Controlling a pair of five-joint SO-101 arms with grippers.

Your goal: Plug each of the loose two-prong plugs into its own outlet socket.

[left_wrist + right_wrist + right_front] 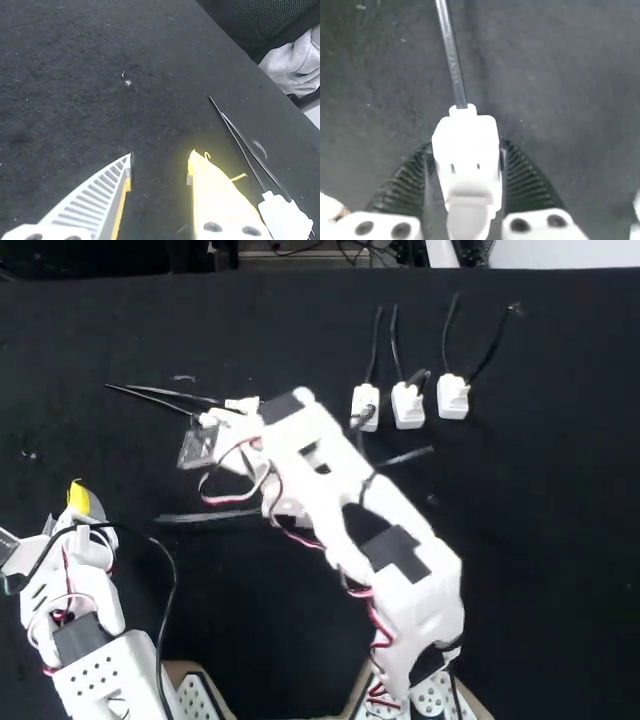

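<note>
My right gripper (465,160) is shut on a white two-prong plug (465,142), whose black cable (451,55) runs away over the mat. In the high view this gripper (213,426) sits near the middle of the mat, with thin black cables (150,396) of other plugs lying at the back left. Three white outlet sockets (408,404) stand in a row to its right, each with a black cable. My left gripper (160,165) is open over bare mat at the front left (80,502). Beside its yellow finger (215,195) shows a white plug (282,217).
The table is covered by a black mat (540,540). The black cable (200,515) of the held plug shows beside the right arm. Grey cloth (297,60) lies past the table edge.
</note>
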